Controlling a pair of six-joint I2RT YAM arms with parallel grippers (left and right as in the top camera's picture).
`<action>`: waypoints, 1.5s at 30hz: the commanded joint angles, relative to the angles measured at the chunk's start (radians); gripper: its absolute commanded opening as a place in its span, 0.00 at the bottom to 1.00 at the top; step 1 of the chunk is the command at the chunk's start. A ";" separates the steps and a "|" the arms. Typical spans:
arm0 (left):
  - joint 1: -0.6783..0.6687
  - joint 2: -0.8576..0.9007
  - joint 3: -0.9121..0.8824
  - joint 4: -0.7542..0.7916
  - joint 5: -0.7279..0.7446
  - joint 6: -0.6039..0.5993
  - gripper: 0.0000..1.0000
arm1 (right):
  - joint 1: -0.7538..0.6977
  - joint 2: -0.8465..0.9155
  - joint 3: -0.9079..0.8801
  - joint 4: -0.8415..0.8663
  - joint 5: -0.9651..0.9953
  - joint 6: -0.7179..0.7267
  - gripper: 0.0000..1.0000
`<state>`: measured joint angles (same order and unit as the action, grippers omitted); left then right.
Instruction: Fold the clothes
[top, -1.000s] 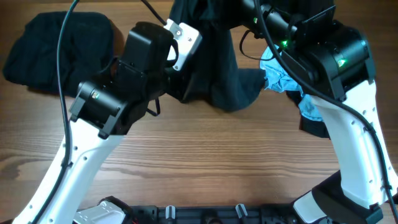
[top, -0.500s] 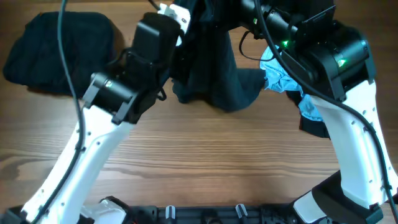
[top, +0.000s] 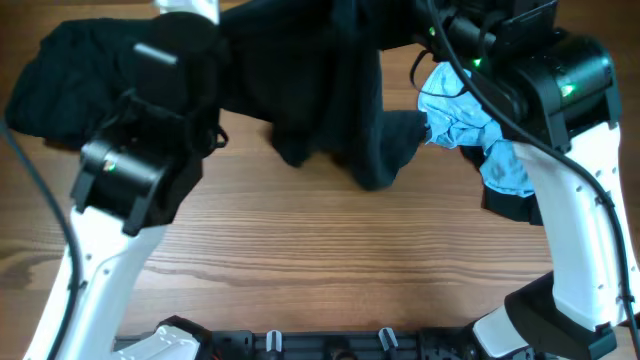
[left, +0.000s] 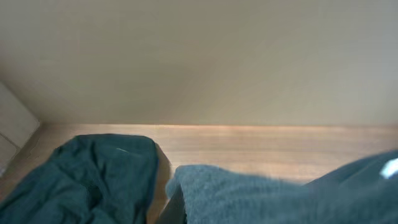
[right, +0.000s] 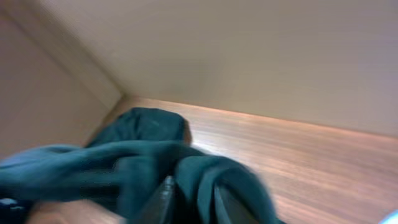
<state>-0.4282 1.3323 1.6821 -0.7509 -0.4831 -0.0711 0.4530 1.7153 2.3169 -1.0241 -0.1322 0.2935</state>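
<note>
1. Overhead: a dark shirt (top: 340, 110) hangs slack between the left arm (top: 120, 170) and the right arm (top: 560, 90), its bulk sagging onto the wooden table (top: 330, 260). Both arm tips are buried in the cloth. Counted here: a second dark heap (top: 70, 70) outboard of the left arm, one light blue shirt (top: 465, 125) just under the right arm, and a dark scrap (top: 510, 208) beneath that, possibly a third dark garment.
2. Left wrist: the dark shirt bunches directly under the left gripper, with one dark fingertip showing. It is closed tight, apparently on that shirt. The dark heap lies ahead, to its left.
3. Right wrist: cloth drapes over the right gripper (right: 193, 199). I cannot tell whether it pinches or lets go.
4. The fabric looks light, limp and quick to bunch. Hem corners or shoulder seams, pulled taut, seem the best holds.
</note>
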 joint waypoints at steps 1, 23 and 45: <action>0.021 -0.045 0.011 0.018 -0.028 -0.020 0.04 | -0.009 -0.004 0.018 -0.026 0.080 -0.007 0.29; 0.022 -0.048 0.011 0.198 -0.249 -0.018 0.04 | -0.029 0.004 -0.336 -0.279 -0.082 -0.033 0.88; 0.113 -0.040 0.011 0.538 -0.255 -0.012 0.04 | 0.177 0.004 -0.769 -0.069 -0.153 -0.275 0.83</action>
<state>-0.3222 1.3014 1.6821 -0.2264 -0.7216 -0.0734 0.5987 1.7168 1.5558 -1.1198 -0.2806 0.0711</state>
